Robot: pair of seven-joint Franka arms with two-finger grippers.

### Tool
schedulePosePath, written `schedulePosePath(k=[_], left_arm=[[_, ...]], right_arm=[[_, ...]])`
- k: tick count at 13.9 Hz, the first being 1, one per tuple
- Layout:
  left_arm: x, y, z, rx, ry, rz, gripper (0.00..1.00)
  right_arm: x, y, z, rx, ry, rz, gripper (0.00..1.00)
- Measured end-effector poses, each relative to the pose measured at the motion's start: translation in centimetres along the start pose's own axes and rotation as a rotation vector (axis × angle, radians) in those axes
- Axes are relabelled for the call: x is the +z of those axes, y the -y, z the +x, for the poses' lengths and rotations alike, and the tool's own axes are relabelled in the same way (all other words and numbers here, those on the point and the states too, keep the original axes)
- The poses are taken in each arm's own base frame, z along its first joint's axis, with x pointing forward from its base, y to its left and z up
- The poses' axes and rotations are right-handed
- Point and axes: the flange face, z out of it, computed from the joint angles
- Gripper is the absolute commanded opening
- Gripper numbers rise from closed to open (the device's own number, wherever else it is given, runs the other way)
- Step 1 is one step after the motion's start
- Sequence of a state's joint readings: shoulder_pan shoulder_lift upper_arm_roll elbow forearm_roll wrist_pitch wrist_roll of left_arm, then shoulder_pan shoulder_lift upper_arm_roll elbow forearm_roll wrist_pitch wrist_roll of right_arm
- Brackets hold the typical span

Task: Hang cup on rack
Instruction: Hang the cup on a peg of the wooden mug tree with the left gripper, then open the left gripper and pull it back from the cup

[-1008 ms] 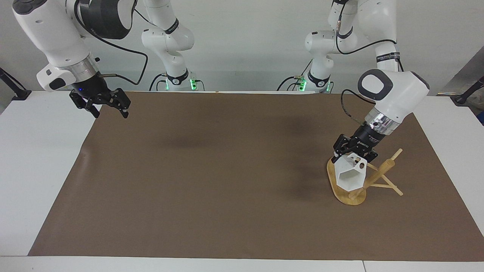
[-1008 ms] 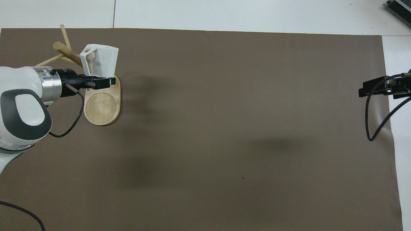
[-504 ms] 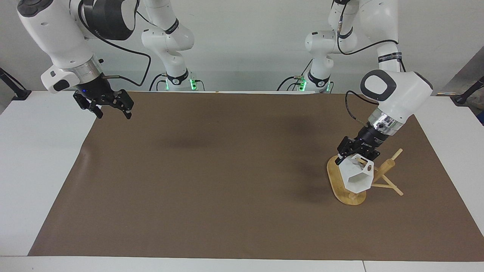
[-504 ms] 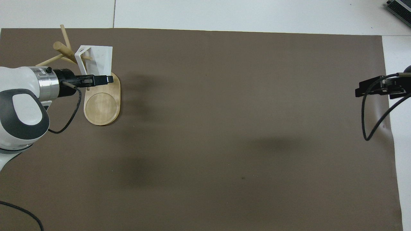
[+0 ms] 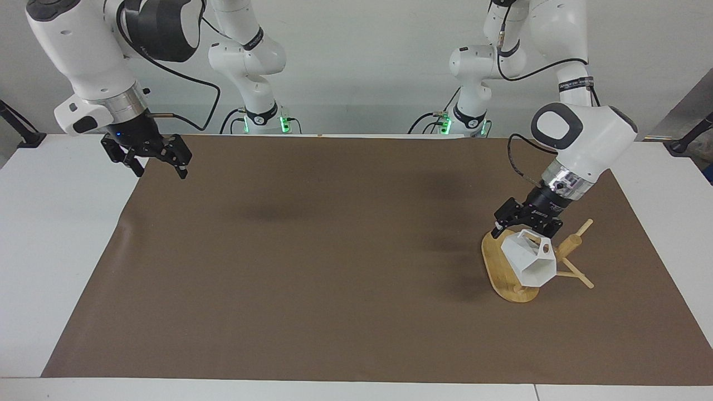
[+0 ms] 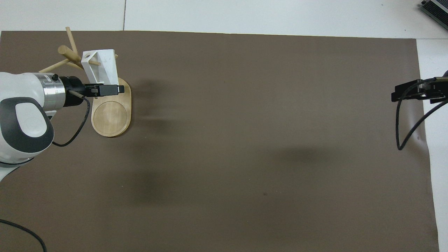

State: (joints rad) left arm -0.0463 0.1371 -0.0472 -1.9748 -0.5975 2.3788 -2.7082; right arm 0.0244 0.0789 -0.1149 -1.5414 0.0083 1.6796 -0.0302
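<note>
the right gripper (image 5: pixel 157 160) hangs with fingers apart over the brown mat's (image 5: pixel 312 267) edge at its own end. the left gripper (image 5: pixel 526 225) is open at the white faceted mug (image 5: pixel 529 262) over the bamboo mug tree (image 5: pixel 515 278), the mug tilted, its handle against a slanted peg (image 5: pixel 574 274).

Looks like a robotics lab: two white arms (image 5: pixel 579 133) bolted at a paper-covered table (image 5: pixel 33 234), bare wall.

The left arm reaches down at a slant, wrist tilted, its left gripper (image 5: pixel 525 224) (image 6: pixel 105 90) low over the worktop with fingers open. The right arm waits, bent at the elbow, its right gripper (image 5: pixel 157 162) (image 6: pixel 416 93) raised, pointing downward, fingers spread apart.
</note>
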Motion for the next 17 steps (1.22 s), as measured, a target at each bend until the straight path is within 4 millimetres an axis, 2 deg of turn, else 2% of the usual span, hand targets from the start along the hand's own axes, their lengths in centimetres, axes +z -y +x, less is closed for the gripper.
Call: schedulePosePath(k=[4,10,17], left_arm=[[-1.3,0.5,0.0,0.148,-0.074,-0.056,1.0],[-6.2,1.1,0.8,0.417,-0.159,-0.089,1.0],[-8.1,2.9,2.0,0.962,-0.269,-0.039,1.0]], right_arm=[[0.3,0.0,0.0,0.0,0.005,0.0,1.0],[0.7,0.0,0.1,0.0,-0.006,0.0,1.0],[0.7,0.3,0.1,-0.006,-0.005,0.0,1.0]])
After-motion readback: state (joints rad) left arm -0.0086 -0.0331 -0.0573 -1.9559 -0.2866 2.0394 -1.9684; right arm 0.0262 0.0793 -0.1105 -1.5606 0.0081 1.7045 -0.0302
